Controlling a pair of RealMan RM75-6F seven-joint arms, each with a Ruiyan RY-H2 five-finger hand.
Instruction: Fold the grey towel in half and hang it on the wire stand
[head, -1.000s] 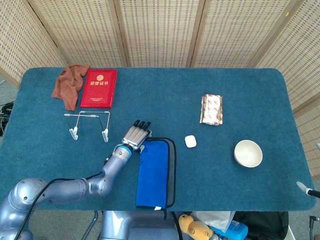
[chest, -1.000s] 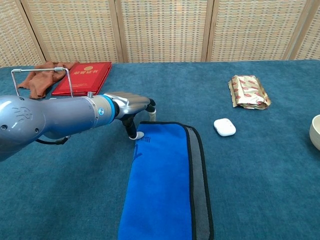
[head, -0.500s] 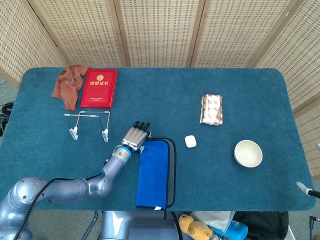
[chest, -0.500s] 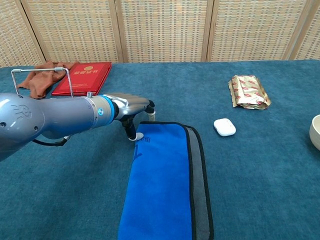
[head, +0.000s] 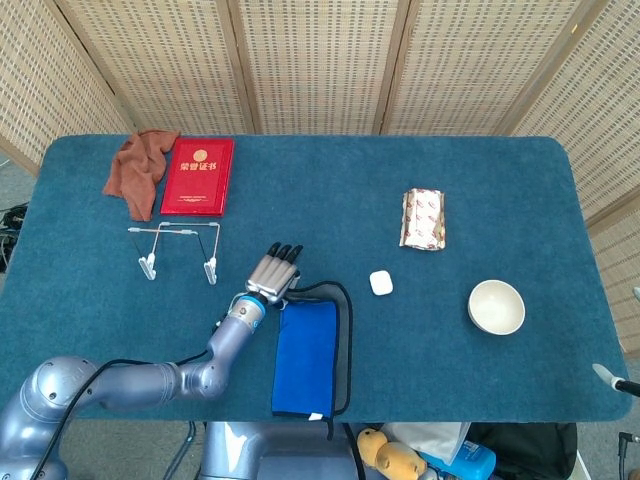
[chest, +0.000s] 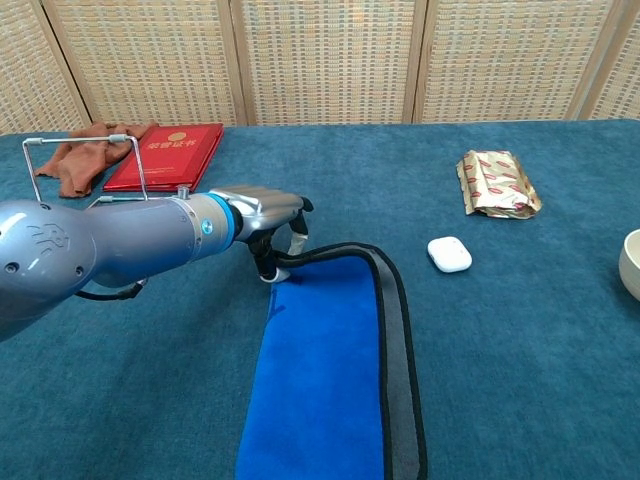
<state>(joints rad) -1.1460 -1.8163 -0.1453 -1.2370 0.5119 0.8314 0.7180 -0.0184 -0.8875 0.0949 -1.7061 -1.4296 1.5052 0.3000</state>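
The dark blue felt-covered table (head: 480, 180) carries everything, and the long towel, bright blue on its upper face with a grey underlayer and black trim (head: 308, 355), lies on its near edge just left of centre, stretched from near to far so that its far end sits within reach of the left hand (head: 273, 276). That silver-grey hand comes in low from the near left and pinches the towel's far left corner between thumb and fingers; in the chest view the black-trimmed corner is raised off the cloth and curls back over the blue face, which suggests the towel is just starting to be lifted by its far end. The right hand shows only its fingertips, at the right edge of the head view. To the left of the hand and a little farther back stands the thin wire stand with white feet (head: 178, 249), set near enough that a folded towel could be swung across to it, with nothing between the two. Far left lie a flat red booklet with gold lettering (head: 198, 176) and, touching its left side, a crumpled rust-brown cloth (head: 135, 168), both beyond the stand and out of the likely path. On the right, well apart from the towel, sit a white round bowl (head: 496, 306), a shiny foil snack packet with red print (head: 422, 219) and a small white rounded earbud case (head: 380, 282), the case nearest the towel's right edge but not touching it.
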